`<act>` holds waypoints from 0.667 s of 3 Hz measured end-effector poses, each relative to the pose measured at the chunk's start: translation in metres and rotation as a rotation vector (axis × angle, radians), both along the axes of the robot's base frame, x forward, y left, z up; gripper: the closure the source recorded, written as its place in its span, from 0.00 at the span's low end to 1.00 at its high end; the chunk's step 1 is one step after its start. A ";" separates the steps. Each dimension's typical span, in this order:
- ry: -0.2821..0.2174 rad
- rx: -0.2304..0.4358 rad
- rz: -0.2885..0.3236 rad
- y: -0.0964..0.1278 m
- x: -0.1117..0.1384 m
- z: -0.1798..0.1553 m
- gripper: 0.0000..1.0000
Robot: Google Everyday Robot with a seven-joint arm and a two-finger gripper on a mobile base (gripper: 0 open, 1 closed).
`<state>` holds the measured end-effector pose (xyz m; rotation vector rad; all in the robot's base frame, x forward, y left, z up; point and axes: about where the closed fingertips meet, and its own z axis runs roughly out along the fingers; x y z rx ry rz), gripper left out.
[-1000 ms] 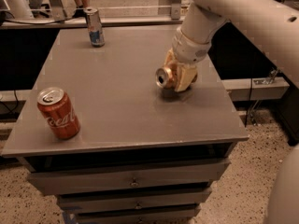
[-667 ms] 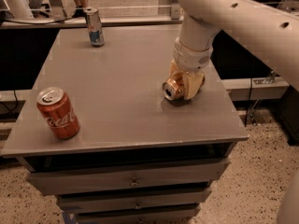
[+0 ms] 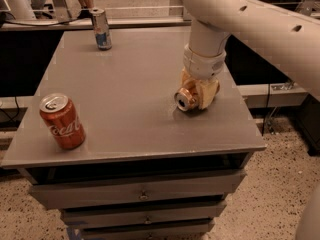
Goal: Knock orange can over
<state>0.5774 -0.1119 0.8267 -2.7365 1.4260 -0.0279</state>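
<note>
Gripper (image 3: 200, 93): low at the right side of the grey table (image 3: 125, 114); how far open, I cannot tell
Orange can (image 3: 186, 100): tipped against it, silver top toward the camera
Doing it well: I lift away straight and slowly, so it settles without rolling off

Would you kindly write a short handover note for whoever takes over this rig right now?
Gripper: down at the table on its right side, against the orange can.
Orange can: lying on its side, silver top towards the front left.
Red Coca-Cola can front left and slim can at the back: both upright.
Done: the knock-over, by the look of it.
Left: probably only lifting the arm clear.
</note>
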 end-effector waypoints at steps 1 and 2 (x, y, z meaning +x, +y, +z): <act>0.025 -0.018 0.040 -0.001 -0.004 0.000 0.36; 0.043 -0.019 0.069 -0.001 -0.007 0.002 0.13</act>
